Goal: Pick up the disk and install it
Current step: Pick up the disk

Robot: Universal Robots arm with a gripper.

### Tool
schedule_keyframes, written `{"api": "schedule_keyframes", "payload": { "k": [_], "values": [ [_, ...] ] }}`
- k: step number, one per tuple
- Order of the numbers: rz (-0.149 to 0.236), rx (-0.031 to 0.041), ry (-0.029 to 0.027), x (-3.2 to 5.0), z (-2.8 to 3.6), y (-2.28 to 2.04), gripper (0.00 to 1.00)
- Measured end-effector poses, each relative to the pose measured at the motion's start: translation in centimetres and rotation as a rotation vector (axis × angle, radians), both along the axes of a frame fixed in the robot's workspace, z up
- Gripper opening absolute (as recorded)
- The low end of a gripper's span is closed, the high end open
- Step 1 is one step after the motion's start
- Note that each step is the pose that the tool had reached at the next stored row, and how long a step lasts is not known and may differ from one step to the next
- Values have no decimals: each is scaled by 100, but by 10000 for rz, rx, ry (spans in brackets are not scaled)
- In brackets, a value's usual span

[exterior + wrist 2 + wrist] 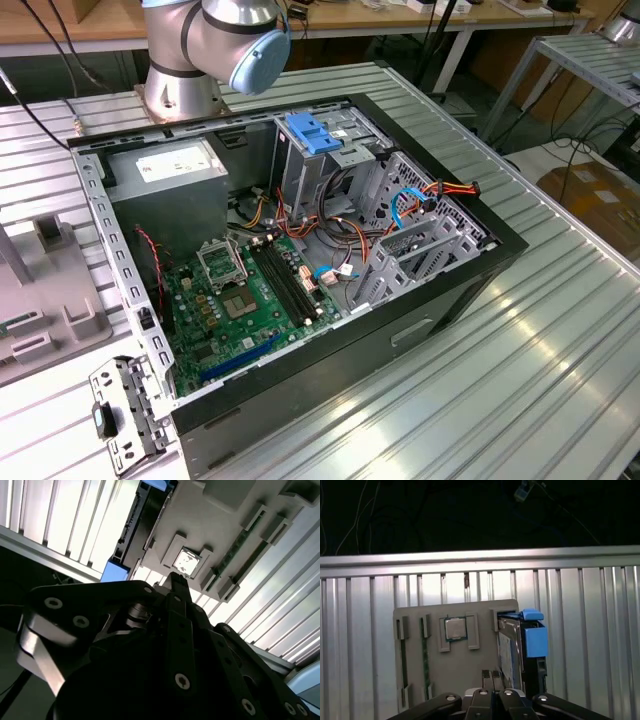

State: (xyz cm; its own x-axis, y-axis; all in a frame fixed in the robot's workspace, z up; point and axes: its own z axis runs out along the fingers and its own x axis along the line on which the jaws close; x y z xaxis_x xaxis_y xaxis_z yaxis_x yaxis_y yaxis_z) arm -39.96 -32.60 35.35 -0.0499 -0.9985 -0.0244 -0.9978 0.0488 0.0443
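Blue side rails, dark metal body, white label: the disk stands on edge in the end slot of a grey holder tray. It sits below the claw, just to one side of the fingertips. Not gripped; no contact shows between claw and disk. In the second wrist view the disk runs along the tray edge, beyond the tip of the claw.

Claw: fingers drawn together, narrow, nothing between them. It points down at the tray, close by the disk's near end.

Same tray, outward from the claw:
- processor chip in a square pocket, ahead of the fingertips; in the second wrist view the chip lies just past the claw tip.
- memory sticks in long slots, on the side of the claw away from the disk.

Tray rests on a ribbed aluminium table.

Exterior view: the tray lies beside an open computer case on the same table. Inside the case: green motherboard, grey power-supply box, metal cage topped by a blue latch. Arm base stands at the power-supply end of the case.
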Motion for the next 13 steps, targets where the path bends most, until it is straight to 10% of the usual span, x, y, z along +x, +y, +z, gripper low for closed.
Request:
{"api": "schedule_keyframes", "payload": {
  "k": [13],
  "values": [
    [811, 0, 0, 0, 0, 0, 11]
  ]
}}
